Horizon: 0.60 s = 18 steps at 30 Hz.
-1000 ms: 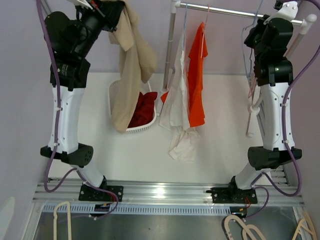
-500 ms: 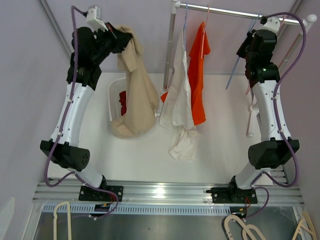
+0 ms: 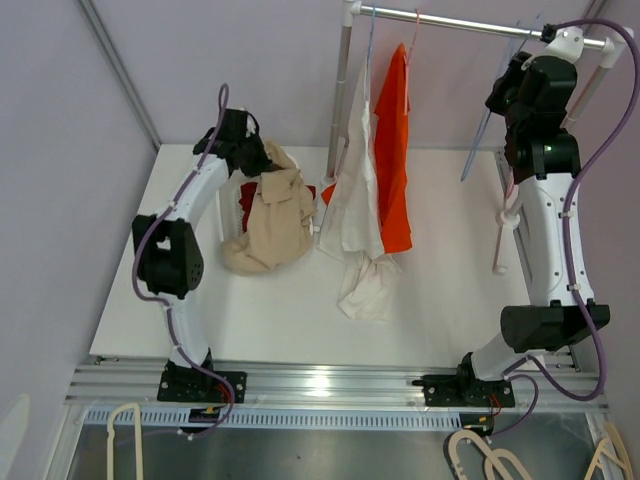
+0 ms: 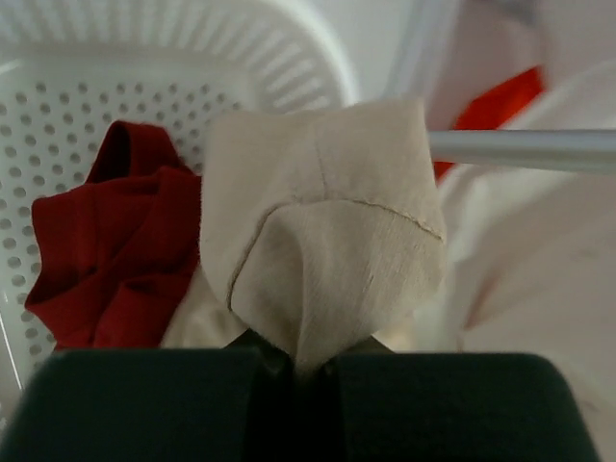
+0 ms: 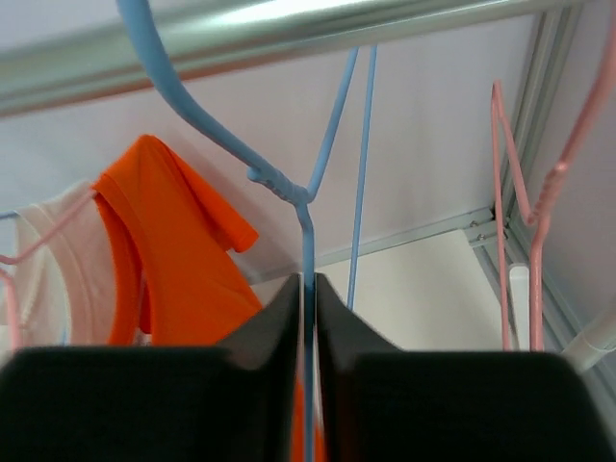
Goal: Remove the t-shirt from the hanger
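My left gripper (image 3: 262, 160) is shut on a fold of the beige t-shirt (image 3: 272, 215), low over the white basket (image 4: 144, 87). The shirt's lower part is heaped on the basket and table. In the left wrist view the beige cloth (image 4: 327, 231) is pinched between the jaws (image 4: 306, 361), with a red garment (image 4: 106, 250) in the basket beside it. My right gripper (image 3: 503, 95) is starting to let go of the bare blue hanger (image 5: 289, 188), just under the metal rail (image 5: 289, 34). The hanger also shows in the top view (image 3: 478, 140).
An orange t-shirt (image 3: 393, 160) and a white garment (image 3: 355, 210) hang from the rail in the middle. A pink hanger (image 5: 525, 192) hangs to the right of the blue one. The rail's upright post (image 3: 340, 100) stands next to the basket.
My left arm has come down from high up, lowering the beige t-shirt onto the basket. My right gripper has begun to let go of the blue hanger and shifted slightly by the rail.
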### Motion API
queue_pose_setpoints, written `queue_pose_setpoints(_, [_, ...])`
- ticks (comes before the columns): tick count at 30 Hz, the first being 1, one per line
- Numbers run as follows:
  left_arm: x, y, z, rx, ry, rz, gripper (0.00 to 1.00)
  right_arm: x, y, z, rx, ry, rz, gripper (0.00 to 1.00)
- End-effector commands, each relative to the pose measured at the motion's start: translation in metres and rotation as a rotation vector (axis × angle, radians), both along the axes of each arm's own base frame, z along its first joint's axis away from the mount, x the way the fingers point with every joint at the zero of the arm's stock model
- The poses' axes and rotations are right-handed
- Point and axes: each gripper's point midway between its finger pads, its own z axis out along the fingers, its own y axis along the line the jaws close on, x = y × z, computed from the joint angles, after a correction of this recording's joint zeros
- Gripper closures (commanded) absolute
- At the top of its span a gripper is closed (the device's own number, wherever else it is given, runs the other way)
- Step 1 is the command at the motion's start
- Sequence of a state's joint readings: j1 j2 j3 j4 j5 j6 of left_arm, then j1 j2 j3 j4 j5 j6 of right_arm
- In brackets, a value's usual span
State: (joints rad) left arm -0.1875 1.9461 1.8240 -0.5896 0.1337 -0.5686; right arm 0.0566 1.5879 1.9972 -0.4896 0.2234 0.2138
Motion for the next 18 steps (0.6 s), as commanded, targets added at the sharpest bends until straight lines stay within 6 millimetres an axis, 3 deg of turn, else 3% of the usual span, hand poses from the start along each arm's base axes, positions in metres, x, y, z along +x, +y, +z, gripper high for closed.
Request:
queue_pose_setpoints(1, [0.003,0.012,-0.062,0.004,0.174,0.053,0.99,-0.036,-0.004,0.055,-0.004,-0.105,0.000,0.78])
queue_pose_setpoints(3, [0.000,0.015,-0.088,0.020,0.251,0.048,0.99,-0.044,-0.004,0.059,-0.007,-0.106,-0.002,0.66])
queue_pose_setpoints(4, [0.003,0.016,-0.102,0.024,0.275,0.050,0.99,-0.046,-0.004,0.060,-0.008,-0.107,0.000,0.54])
queue_pose_setpoints(9, [0.000,0.018,-0.133,0.017,0.333,0.048,0.99,-0.060,-0.004,0.074,-0.009,-0.138,-0.002,0.51])
queue_pose_setpoints(10, [-0.001,0.019,-0.135,0.010,0.342,0.048,0.99,-0.063,-0.002,0.077,-0.006,-0.145,0.009,0.51])
queue_pose_setpoints(13, [0.002,0.018,-0.114,0.006,0.295,0.040,0.99,-0.068,0.012,0.085,0.011,-0.151,0.070,0.52])
queue_pose_setpoints(16, [0.004,0.025,-0.098,0.041,0.237,0.046,0.99,-0.062,0.020,0.077,-0.003,-0.115,0.073,0.52])
queue_pose_setpoints(17, [0.002,0.027,-0.096,0.054,0.253,0.049,0.94,-0.058,0.022,0.067,-0.006,-0.080,0.083,0.51])
queue_pose_setpoints(18, [0.005,0.032,-0.094,0.076,0.249,0.065,0.82,-0.057,0.024,0.060,0.007,-0.051,0.084,0.50])
